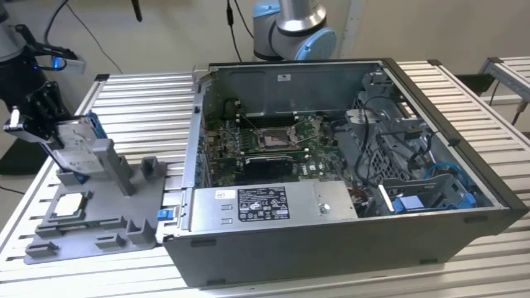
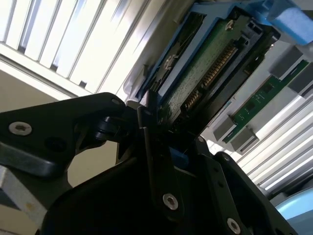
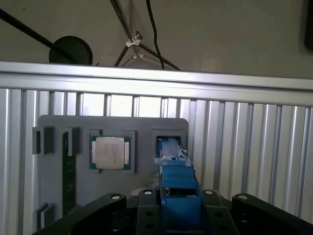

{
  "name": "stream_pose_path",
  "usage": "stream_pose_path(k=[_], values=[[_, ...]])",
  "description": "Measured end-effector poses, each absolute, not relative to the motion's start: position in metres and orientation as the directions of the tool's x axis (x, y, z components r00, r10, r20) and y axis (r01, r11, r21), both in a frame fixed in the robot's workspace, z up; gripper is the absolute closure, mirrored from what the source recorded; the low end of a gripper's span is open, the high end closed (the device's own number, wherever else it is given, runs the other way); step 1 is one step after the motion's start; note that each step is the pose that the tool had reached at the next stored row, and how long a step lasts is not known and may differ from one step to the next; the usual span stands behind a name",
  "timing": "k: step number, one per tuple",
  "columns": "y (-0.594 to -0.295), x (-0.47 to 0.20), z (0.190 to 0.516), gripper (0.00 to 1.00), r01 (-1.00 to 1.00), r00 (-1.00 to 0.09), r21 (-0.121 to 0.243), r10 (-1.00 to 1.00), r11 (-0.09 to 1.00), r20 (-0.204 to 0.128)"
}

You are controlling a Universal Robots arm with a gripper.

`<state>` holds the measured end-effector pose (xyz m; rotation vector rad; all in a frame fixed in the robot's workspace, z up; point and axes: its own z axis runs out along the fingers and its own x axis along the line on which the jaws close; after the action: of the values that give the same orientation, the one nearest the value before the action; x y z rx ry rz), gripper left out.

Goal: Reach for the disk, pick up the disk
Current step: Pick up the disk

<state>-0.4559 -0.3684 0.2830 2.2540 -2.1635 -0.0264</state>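
The disk stands on edge in a slot of the grey fixture, at the exterior view's left and well apart from the open computer case. My gripper is on its upper end. In the first wrist view the fingers sit narrow, one on each side of the blue frame and touching it. The second wrist view shows a finger pressed to the edge by the green circuit board. So I judge the reach done and the grasp made. The lower end looks to be at the slot mouth, and I cannot tell whether it is seated or just clear.

Lifting calls for a straight pull along the slot, without tilt. The fixture's grey post rises just beside the disk, and the frame could catch on it. The square chip lies flat in its own pocket nearby, with a green memory stick further along. Neither is in the way.
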Motion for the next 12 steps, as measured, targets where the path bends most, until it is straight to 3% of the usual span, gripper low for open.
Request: stream_pose_path(k=[12], values=[[-0.368, -0.456, 0.299, 1.00, -0.999, 0.041, 0.024, -0.999, -0.041, 0.000]])
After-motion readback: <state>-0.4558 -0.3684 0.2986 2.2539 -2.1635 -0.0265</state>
